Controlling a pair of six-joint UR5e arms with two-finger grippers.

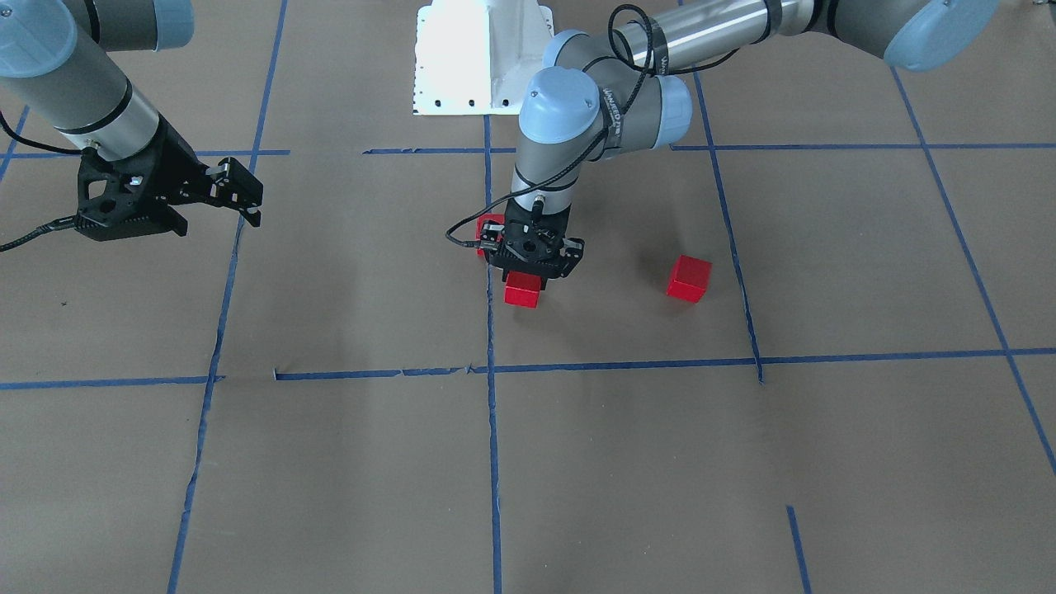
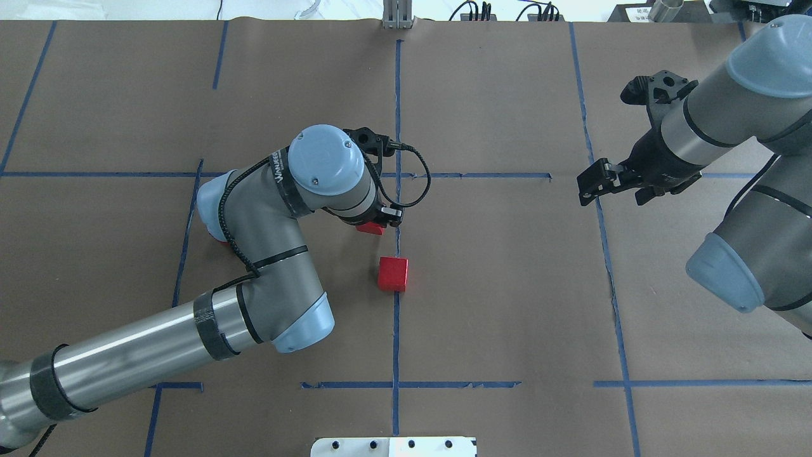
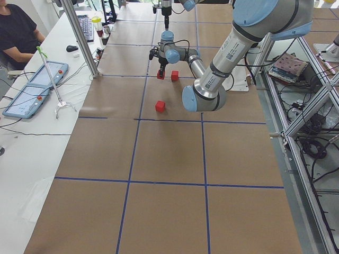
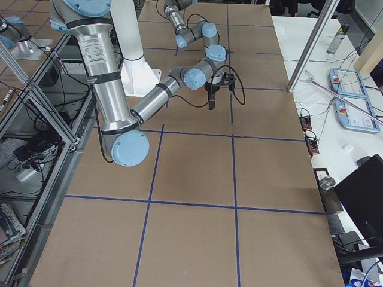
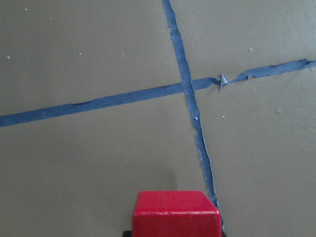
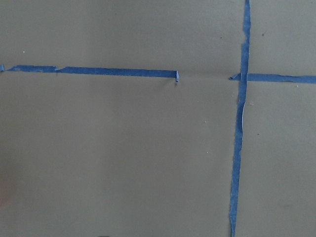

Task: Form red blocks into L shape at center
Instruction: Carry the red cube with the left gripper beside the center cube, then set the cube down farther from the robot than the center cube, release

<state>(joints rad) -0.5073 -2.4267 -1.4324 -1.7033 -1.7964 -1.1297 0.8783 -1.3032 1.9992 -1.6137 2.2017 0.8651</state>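
- Your left arm (image 2: 254,266) comes in low from the robot's left, folds back hard at the elbow, and the wrist stacks up so the left gripper (image 1: 533,268) points straight down at the center (image 2: 444,254).
- The first red block (image 1: 522,291) sits directly under that gripper, just to the robot's left of the vertical blue tape line (image 2: 396,330). In the left wrist view it fills the bottom middle of the frame, right beside the line.
- The fingers are clamped on it. Their tips show on both sides of it in the front view.
- The second red block (image 2: 392,273) sits on the blue line, on the robot's side of the first one. It's near, with a gap between them.
- The third red block (image 1: 689,278) is well off to the robot's left, apart from the other two. In the overhead view it's mostly tucked under the elbow.
- Your right arm (image 2: 748,190) is parked out on its own side, with the right gripper (image 2: 589,185) tilted down above the paper. Its fingers are wide open, holding nothing.
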